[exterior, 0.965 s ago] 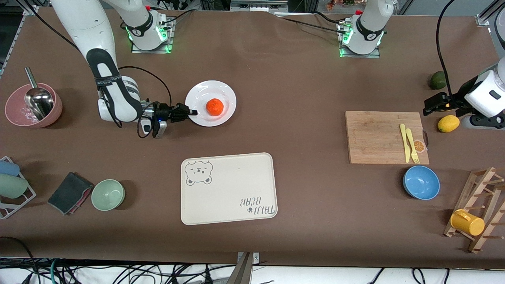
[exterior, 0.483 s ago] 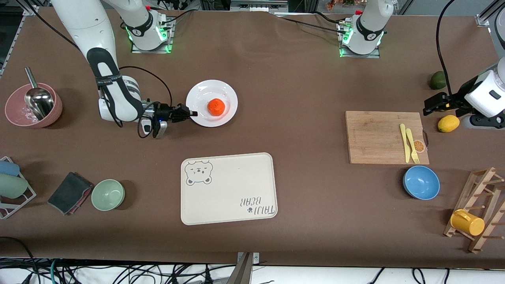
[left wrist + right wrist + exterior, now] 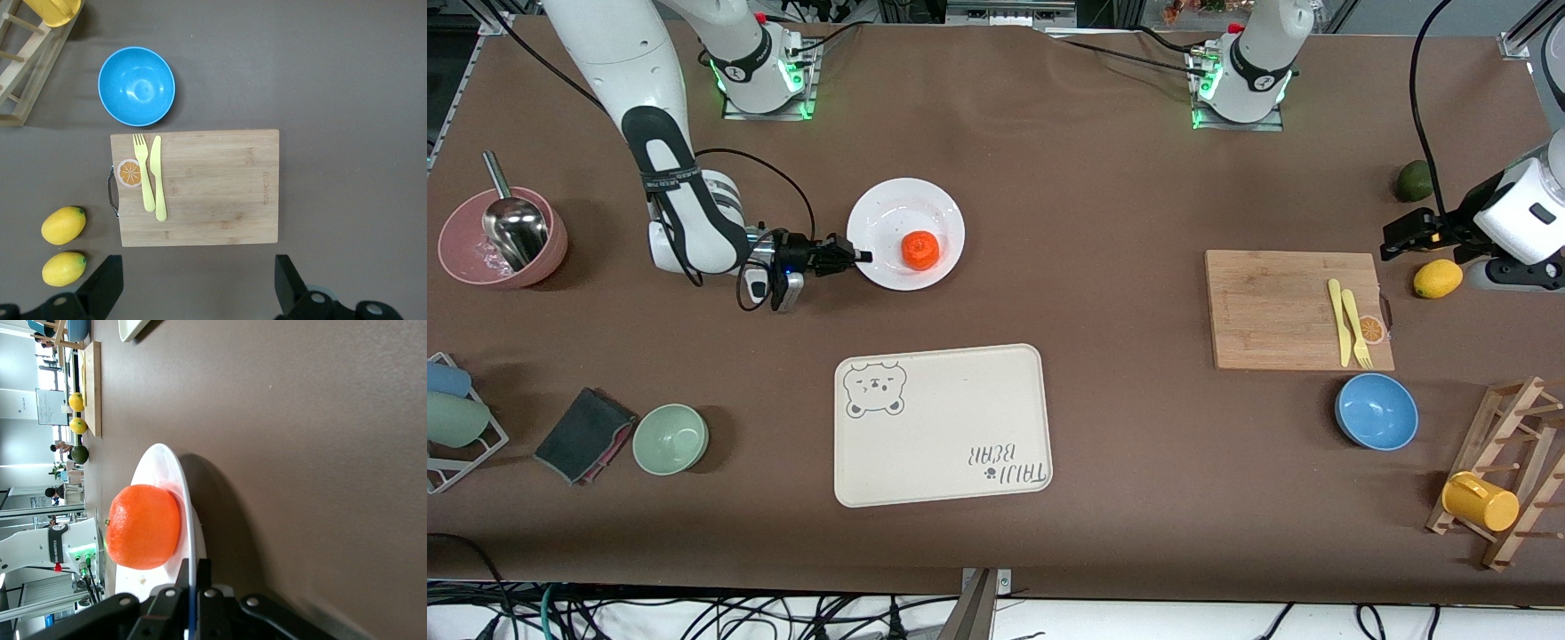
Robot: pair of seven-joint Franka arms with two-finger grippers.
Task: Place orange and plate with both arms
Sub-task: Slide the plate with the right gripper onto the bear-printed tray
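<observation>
We see the right gripper (image 3: 860, 256) low over the brown tabletop (image 3: 1103, 196), its jaws pinched nearly together on the rim of the plate (image 3: 889, 213) at the edge toward the right arm's end. In the right wrist view the two dark fingers (image 3: 179, 581) sandwich the thin white rim, one on each face, so the plate is clamped edge-on.

The plate is round, white and glossy, with a shallow centre and a wide rim. In that wrist view a shadow lies under it along the tabletop, though we cannot tell how much of it is clear of the surface.

The orange (image 3: 920, 250) sits on the plate, in the part nearer the front camera. It is small, bright red-orange and slightly flattened, with a smooth, faintly dimpled skin. It lies just past the jaws, apart from them, toward the plate's centre.

The left gripper (image 3: 193, 297) waits high over the left arm's end of the tabletop. Its jaws stand wide apart and hold nothing. Below it in the left wrist view lie a rectangular wooden cutting board (image 3: 207, 187), a pale yellow fork (image 3: 143, 170) and knife (image 3: 158, 177), a glossy blue bowl (image 3: 137, 85) and two yellow lemons (image 3: 63, 225).

The beige rounded tray (image 3: 943, 427) with a bear drawing lies nearer the front camera than the plate, well apart from it.
</observation>
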